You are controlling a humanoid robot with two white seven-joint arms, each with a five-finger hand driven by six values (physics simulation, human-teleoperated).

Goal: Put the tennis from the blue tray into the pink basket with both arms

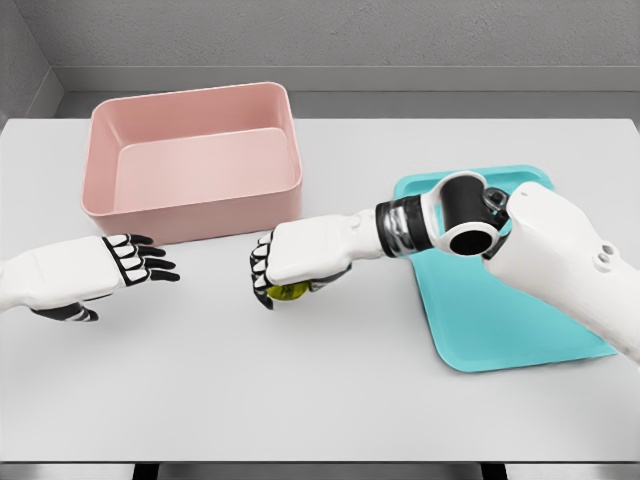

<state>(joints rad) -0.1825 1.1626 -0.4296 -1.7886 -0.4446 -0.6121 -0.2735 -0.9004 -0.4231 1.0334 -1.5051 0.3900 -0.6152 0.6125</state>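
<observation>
Head view of the hand-over stage, read from left to right. At the far left the left hand (128, 258) rests low over the grey bench (330, 400), fingers spread and holding nothing, palm turned toward the middle of the scene. Behind it, at upper left, stands the pink basket (190, 205), upright and with nothing visible inside. At centre the right hand (285, 270) reaches across from the right, its fingers curled down over the tennis ball (288, 291), of which only a yellow-green sliver shows beneath the palm; whether the ball touches the bench cannot be told. The ball thus lies between the two hands, clear of the blue tray (500, 330), which sits at right, partly hidden by the right forearm, with no other object visible on it.

Judged from this arrangement, pick-up from the tray is done and the transfer between arms is in hand. The next move likely calls for bringing the two hands together, the left closing on the ball before the right lets go, and then a carry back and to the left over the basket rim. The small exposed part of the ball may leave the left fingers little to take hold of.
</observation>
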